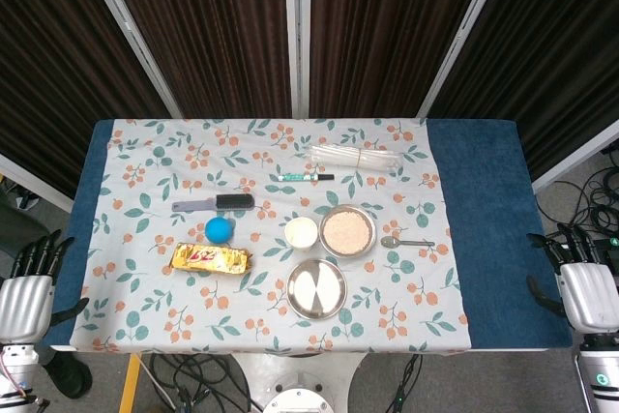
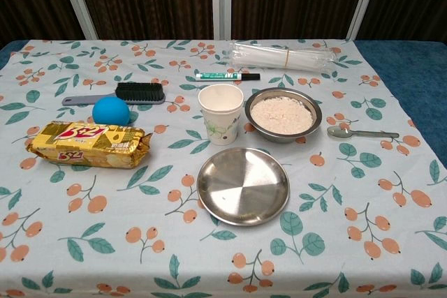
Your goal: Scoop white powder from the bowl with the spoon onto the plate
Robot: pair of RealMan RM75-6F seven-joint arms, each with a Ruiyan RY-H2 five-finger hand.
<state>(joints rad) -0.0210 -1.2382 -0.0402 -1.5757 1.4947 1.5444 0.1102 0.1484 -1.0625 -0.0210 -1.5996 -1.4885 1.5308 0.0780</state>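
A metal bowl (image 1: 347,231) (image 2: 283,114) of white powder stands near the table's middle. Just right of it a metal spoon (image 1: 406,242) (image 2: 361,132) lies flat, its bowl end toward the powder bowl. In front of the bowl sits an empty round metal plate (image 1: 315,288) (image 2: 243,185). My left hand (image 1: 26,295) hangs off the table's left edge, fingers apart, holding nothing. Off the right edge my right hand (image 1: 586,288) is likewise open and empty. Neither hand appears in the chest view.
A paper cup (image 1: 302,233) (image 2: 221,114) stands left of the bowl. A blue ball (image 1: 220,229) (image 2: 111,111), a yellow snack pack (image 1: 210,257) (image 2: 89,144) and a brush (image 1: 215,203) (image 2: 117,94) lie further left, a marker (image 1: 304,177) (image 2: 227,76) and a clear bag of sticks (image 1: 355,157) (image 2: 286,55) further back.
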